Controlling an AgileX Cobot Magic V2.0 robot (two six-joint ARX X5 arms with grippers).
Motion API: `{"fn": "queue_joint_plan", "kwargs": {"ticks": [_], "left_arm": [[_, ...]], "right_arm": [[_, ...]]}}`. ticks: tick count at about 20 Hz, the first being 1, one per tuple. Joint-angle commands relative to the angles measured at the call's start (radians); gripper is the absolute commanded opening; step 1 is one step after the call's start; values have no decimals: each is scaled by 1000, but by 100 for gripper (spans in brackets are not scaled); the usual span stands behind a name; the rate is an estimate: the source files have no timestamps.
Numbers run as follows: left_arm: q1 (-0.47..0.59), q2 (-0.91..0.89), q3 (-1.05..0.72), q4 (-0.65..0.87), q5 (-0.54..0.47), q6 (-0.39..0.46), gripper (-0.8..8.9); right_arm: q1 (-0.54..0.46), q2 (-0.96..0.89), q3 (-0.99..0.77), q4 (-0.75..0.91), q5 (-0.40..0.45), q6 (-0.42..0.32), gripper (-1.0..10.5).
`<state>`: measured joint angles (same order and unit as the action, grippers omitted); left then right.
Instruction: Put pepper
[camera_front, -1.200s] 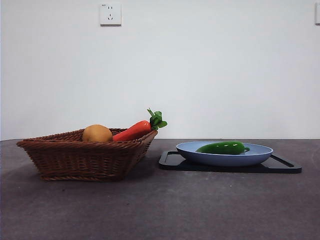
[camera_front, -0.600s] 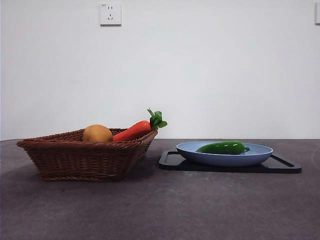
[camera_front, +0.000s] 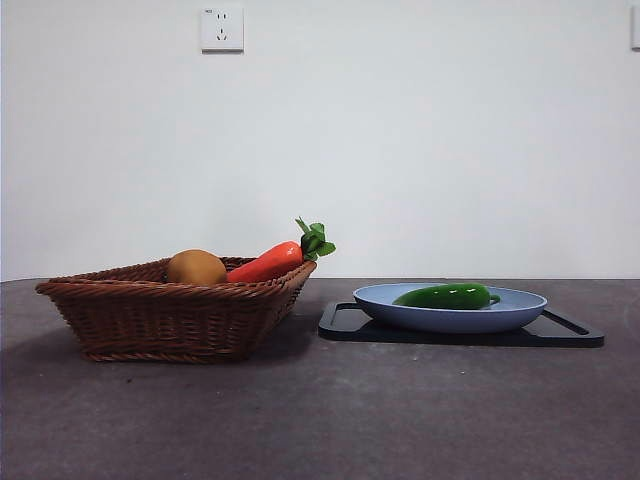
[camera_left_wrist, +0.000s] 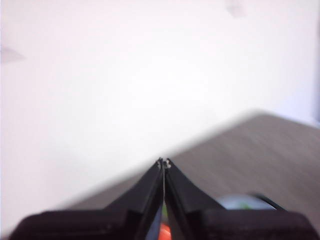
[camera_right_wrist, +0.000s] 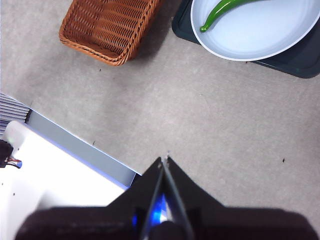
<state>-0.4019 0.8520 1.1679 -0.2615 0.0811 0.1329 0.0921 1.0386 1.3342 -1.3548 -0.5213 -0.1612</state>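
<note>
The glossy dark green pepper (camera_front: 446, 295) lies on a pale blue plate (camera_front: 520, 308) that rests on a black tray (camera_front: 570, 331) at the right of the table. In the right wrist view the pepper (camera_right_wrist: 225, 9) shows at the plate's (camera_right_wrist: 260, 35) edge. My right gripper (camera_right_wrist: 165, 160) hangs high above the bare table, shut and holding nothing, far from the plate. My left gripper (camera_left_wrist: 164, 163) is shut too, held up facing the wall, with nothing in it. Neither arm appears in the front view.
A brown wicker basket (camera_front: 170, 310) stands at the left, holding an orange-red carrot (camera_front: 268, 262) with a leafy top and a round yellow-brown fruit (camera_front: 196, 267). The right wrist view shows the basket (camera_right_wrist: 107, 27) and the table's front edge with a white surface (camera_right_wrist: 45, 170) beyond.
</note>
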Motion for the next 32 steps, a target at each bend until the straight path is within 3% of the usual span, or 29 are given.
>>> {"fn": "queue_joint_plan", "kwargs": {"ticks": [1, 4, 7, 15, 23, 30, 32], "left_arm": [[113, -114, -154, 161, -2, 25, 8], [239, -289, -387, 291, -23, 26, 8], [320, -412, -578, 306, -84, 24, 8], [389, -689, -1006, 312, -79, -89, 8], [391, -806, -1157, 305, -80, -158, 8], [392, -851, -1161, 75, -80, -159, 8], [393, -851, -1161, 80, -80, -159, 8]], "right_arm": [[1, 8, 19, -13, 0, 6, 11], [1, 8, 19, -13, 0, 6, 11], [1, 8, 19, -13, 0, 6, 11], [1, 8, 19, -13, 0, 6, 11], [1, 8, 19, -13, 0, 6, 11], [1, 8, 19, -13, 0, 6, 11], [1, 8, 19, -13, 0, 6, 11]]}}
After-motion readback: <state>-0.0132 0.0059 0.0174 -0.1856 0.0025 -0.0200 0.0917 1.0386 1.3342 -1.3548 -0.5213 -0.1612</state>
